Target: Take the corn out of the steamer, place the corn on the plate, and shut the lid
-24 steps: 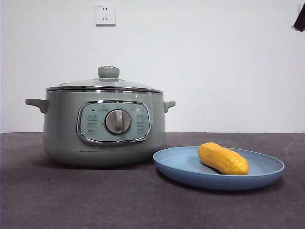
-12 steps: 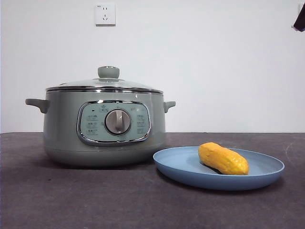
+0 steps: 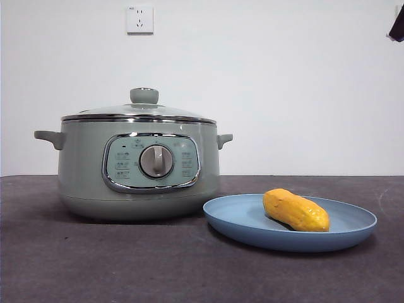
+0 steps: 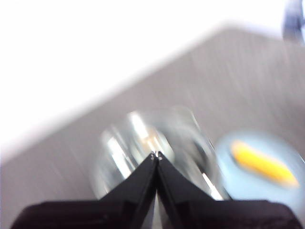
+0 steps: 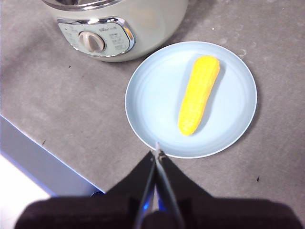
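The steamer [image 3: 139, 167] stands on the dark counter [image 3: 126, 265] and serves as the landmark here. Its lid [image 3: 139, 111] sits level on the pot's rim, chrome edge seated all round as far as the front view shows, with the pale green knob upright in the middle. That placement fits the last step of the task: the pot reads as closed.

Just beside the steamer, on the side away from its longer-looking handle, lies the plate [image 3: 240, 218], its rim close to the pot's base but apart from it. The corn [image 3: 295, 210] rests on the plate, lying flat and slightly off the plate's middle, further from the steamer. Flat on its side it cannot roll far, since the raised rim would stop it.

The left hand [image 4: 156, 155] hangs high above the steamer with its jaws pressed together and nothing between them; its view is blurred, so the lid beneath shows only as a bright ring. The right hand [image 5: 157, 152] hovers above the plate's rim on the side away from the steamer, jaws likewise closed and empty. A black tip at the top corner of the front view, far from the steamer, is all that shows of an arm there.

Judging from how things lie, all three steps look done, and both hands are held clear.
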Robot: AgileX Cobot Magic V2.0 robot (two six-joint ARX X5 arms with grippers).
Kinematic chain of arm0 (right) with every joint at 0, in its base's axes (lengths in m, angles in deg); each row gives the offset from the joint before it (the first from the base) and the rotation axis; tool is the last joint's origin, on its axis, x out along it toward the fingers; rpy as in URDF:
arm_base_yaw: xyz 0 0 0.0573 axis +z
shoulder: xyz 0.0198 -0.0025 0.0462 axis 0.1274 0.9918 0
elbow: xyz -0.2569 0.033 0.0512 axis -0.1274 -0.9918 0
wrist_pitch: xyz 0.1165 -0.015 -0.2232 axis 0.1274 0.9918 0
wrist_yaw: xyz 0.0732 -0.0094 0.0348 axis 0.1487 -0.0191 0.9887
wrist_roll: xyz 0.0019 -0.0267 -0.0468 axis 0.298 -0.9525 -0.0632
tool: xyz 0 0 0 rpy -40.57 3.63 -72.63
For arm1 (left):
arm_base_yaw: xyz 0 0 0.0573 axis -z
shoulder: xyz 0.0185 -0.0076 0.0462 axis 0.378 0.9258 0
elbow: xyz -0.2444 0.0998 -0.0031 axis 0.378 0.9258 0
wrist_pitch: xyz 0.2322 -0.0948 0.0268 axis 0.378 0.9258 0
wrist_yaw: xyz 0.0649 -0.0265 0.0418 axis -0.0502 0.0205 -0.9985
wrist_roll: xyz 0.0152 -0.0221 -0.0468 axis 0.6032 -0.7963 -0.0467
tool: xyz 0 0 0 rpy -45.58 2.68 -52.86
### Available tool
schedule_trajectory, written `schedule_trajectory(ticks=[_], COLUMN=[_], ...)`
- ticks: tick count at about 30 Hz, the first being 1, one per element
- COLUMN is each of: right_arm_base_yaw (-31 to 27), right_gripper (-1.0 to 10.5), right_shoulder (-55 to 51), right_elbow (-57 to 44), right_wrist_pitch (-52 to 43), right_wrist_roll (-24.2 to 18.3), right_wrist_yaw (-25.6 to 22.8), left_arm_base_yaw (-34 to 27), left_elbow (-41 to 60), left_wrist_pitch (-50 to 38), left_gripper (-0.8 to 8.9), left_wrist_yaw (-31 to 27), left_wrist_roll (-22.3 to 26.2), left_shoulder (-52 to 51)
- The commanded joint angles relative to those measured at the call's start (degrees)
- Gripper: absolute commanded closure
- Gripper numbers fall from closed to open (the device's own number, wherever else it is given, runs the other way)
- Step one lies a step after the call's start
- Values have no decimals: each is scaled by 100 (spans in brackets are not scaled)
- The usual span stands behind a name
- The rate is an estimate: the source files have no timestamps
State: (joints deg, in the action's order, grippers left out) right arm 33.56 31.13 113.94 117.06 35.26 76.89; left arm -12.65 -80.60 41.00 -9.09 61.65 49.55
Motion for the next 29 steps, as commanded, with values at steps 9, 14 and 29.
schedule_trajectory(ticks=[9,14,29], right_arm_base_yaw=[4,4,4], right_gripper=[946,946,946], right_shoulder=[2,4,2], right_elbow=[-28,-28,-28], right_wrist_pitch=[-26,-26,-26], right_wrist_roll=[-2,-2,-2], right_wrist_yaw=[-17,-15,-17], left_arm_base_yaw=[-1231,-1311,-1386], left_elbow=[3115,4457,7077], left_wrist_pitch=[-2065,-2363,-2975], left_gripper=[817,817,817], left_wrist_yaw=[-929,-944,-1412], left_wrist_roll=[184,129,-997], left_shoulder=[-2186,-3056,-4570])
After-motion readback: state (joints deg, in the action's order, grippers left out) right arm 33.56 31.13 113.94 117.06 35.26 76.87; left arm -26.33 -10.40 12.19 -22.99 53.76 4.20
